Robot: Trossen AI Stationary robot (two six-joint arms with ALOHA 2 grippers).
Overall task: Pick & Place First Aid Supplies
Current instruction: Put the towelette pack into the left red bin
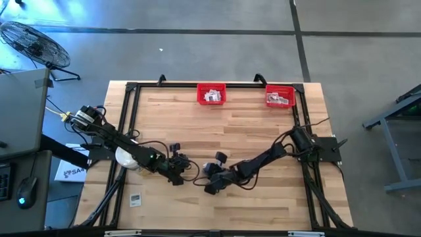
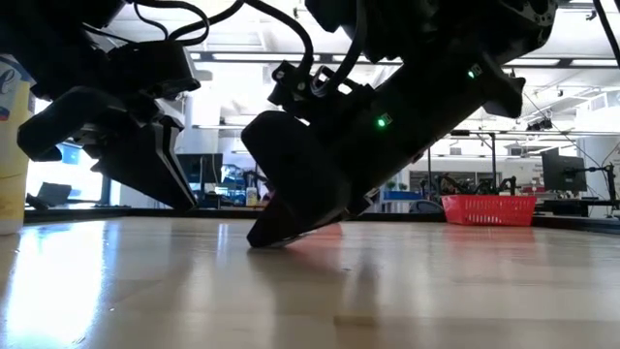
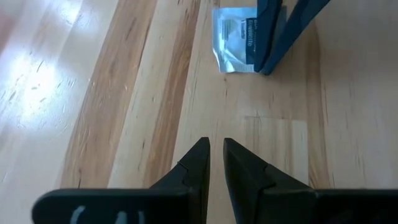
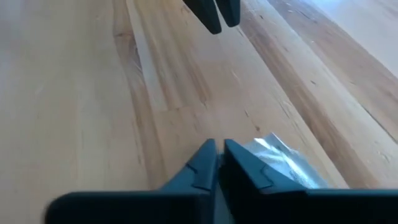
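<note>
Pinching a small white packet (image 4: 283,163) against the wooden surface (image 1: 263,131) near its middle, the right tool (image 4: 219,163) has its fingers pressed together. Just opposite, the left tool (image 3: 216,163) hovers (fingers nearly together, holding nothing).

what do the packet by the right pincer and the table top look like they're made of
Packet: looks like foil or glossy plastic film, judging by its crinkled, silvery sheen; which of the two is unclear.
Table top: wood planks with a smooth sealed finish, shown by visible grain, board seams and light glare.
Right pincer: dark, matte, probably plastic.
</note>
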